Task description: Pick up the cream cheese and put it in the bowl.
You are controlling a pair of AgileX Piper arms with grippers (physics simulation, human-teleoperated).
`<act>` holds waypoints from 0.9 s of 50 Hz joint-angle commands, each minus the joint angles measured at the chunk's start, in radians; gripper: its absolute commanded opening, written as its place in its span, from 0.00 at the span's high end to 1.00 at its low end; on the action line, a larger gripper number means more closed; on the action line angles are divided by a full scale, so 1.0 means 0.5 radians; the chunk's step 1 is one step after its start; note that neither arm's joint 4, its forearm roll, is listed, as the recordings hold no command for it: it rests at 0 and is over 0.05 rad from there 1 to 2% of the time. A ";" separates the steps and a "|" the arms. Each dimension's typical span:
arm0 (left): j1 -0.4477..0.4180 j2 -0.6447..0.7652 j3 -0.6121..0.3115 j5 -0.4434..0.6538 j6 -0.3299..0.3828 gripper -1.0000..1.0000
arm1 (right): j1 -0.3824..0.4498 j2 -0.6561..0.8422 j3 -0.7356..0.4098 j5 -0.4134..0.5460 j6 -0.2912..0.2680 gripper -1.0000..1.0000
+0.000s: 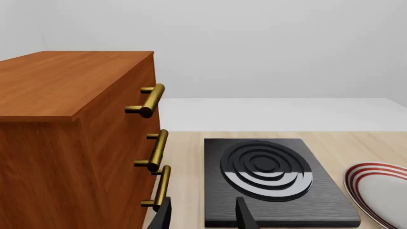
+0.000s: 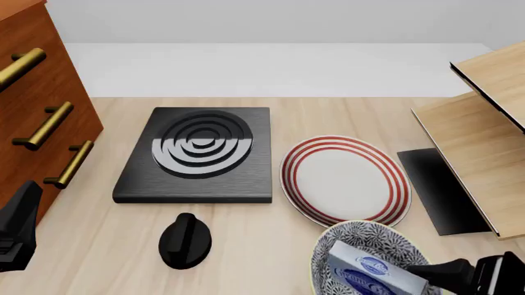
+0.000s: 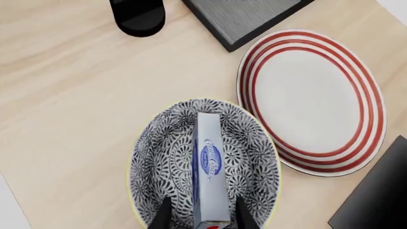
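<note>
The left tool (image 1: 203,217) hangs open and empty near the cabinet (image 2: 33,117), beside the stove plate (image 2: 201,153). Further right, the right tool (image 3: 202,217) grips the cream cheese (image 3: 208,169) on edge inside the bowl (image 3: 159,157). Released tilted, the box could lean on the rim and tip onto the worktop (image 2: 98,246).

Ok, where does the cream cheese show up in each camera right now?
Front view: cream cheese at the bottom edge, over the bowl.
Right wrist view: standing on edge in the bowl, between the right gripper fingers.
Left wrist view: not in it.
Shared landmark: the red-ringed plate, beside the bowl.
</note>
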 commanded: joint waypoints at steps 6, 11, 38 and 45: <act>0.000 0.000 0.000 0.000 0.000 0.00 | 0.010 -0.010 -0.036 0.041 0.007 0.00; 0.000 0.000 0.000 0.000 0.000 0.00 | 0.013 -0.021 -0.073 0.074 0.000 0.00; 0.000 0.000 0.000 0.000 0.000 0.00 | -0.053 -0.255 -0.605 0.545 -0.156 0.00; 0.000 0.000 0.000 0.000 0.000 0.00 | -0.065 -0.269 -0.719 0.551 -0.165 0.00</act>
